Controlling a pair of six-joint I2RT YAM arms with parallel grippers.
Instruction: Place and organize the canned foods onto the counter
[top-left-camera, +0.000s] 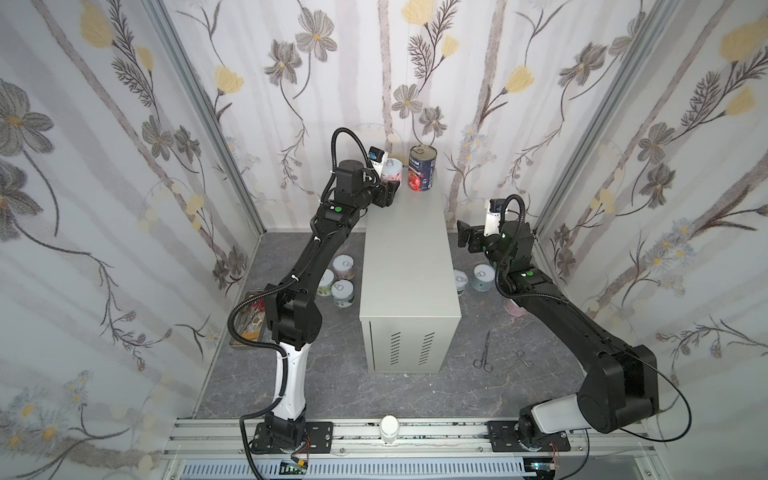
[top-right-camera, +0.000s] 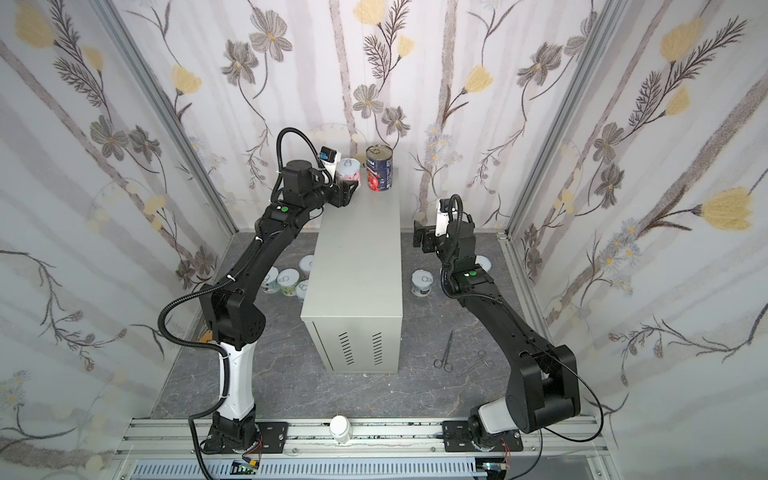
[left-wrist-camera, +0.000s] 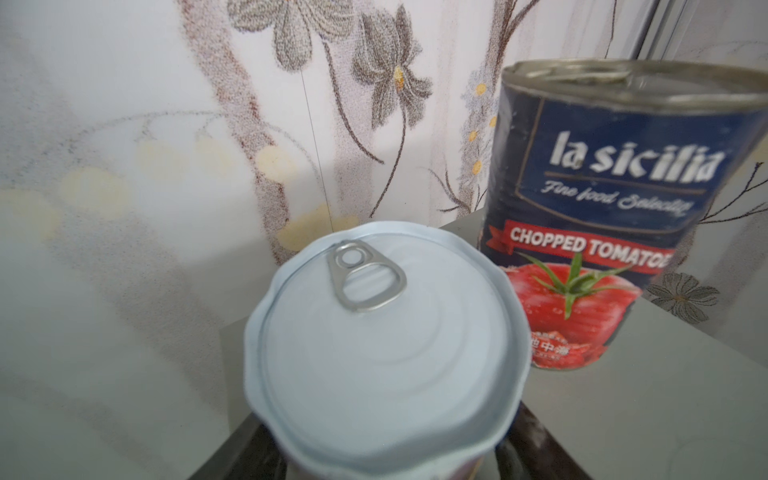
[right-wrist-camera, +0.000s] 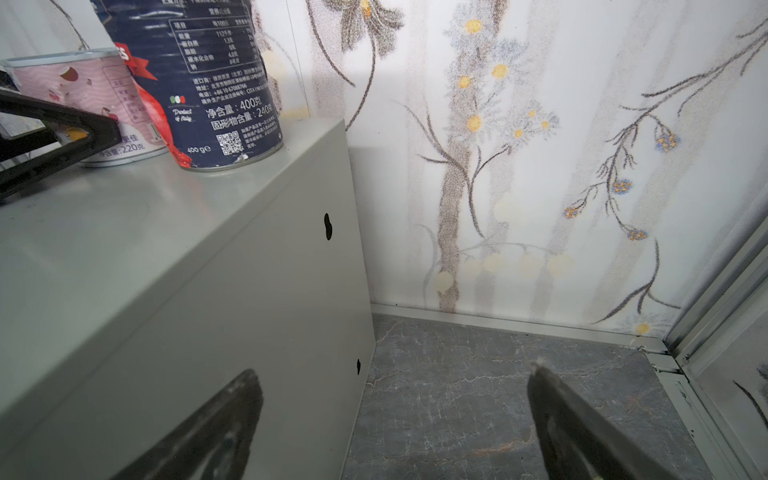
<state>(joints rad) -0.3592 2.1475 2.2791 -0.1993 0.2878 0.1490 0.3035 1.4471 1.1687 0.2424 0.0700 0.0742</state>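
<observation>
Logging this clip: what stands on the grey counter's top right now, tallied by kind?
Short pink can, white pull-tab lid: 1
Tall dark blue tomato can: 1
Total on the counter: 2

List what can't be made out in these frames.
- Left gripper grip: in the left wrist view the lid of the pink can hides the fingers; contact unclear.
- Floor cans: left arm covers part of the cluster in a top view; count uncertain.
- Pink object on the floor: right arm hides most.
- Tray contents: too small, partly under the arm.
- Tomato can: top cut off by the right wrist view's edge.
</observation>
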